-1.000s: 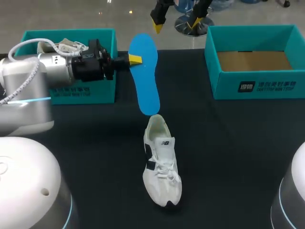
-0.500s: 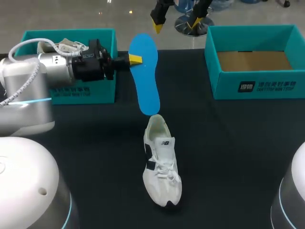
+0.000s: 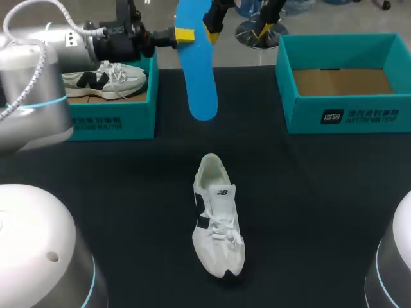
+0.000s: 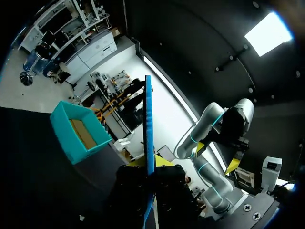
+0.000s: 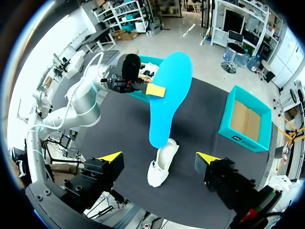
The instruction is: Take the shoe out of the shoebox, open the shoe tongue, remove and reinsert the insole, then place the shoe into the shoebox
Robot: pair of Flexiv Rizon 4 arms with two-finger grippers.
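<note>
A blue insole (image 3: 196, 64) hangs in the air over the table's far edge, heel end down, with my left gripper (image 3: 183, 35) shut on its upper part from the left side. In the left wrist view the insole (image 4: 148, 129) shows edge-on between the yellow tips. The white shoe (image 3: 218, 215) lies alone mid-table, heel toward the insole, toe toward the front. My right gripper (image 3: 236, 25) hovers high above the far edge, open and holding nothing. From the right wrist view, the shoe (image 5: 162, 164) lies far below the gripper (image 5: 159, 157) and the insole (image 5: 167, 95) hangs above the shoe.
An open teal shoebox (image 3: 144, 83) at the far left holds a second white shoe (image 3: 103, 77). An empty teal shoebox (image 3: 347, 115) stands at the far right, with brown cardboard showing inside. Dark tabletop surrounds the shoe.
My left arm has lifted the insole up and back, away from the shoe's heel. The second shoe in the left box has come into view. The right arm has stayed put.
</note>
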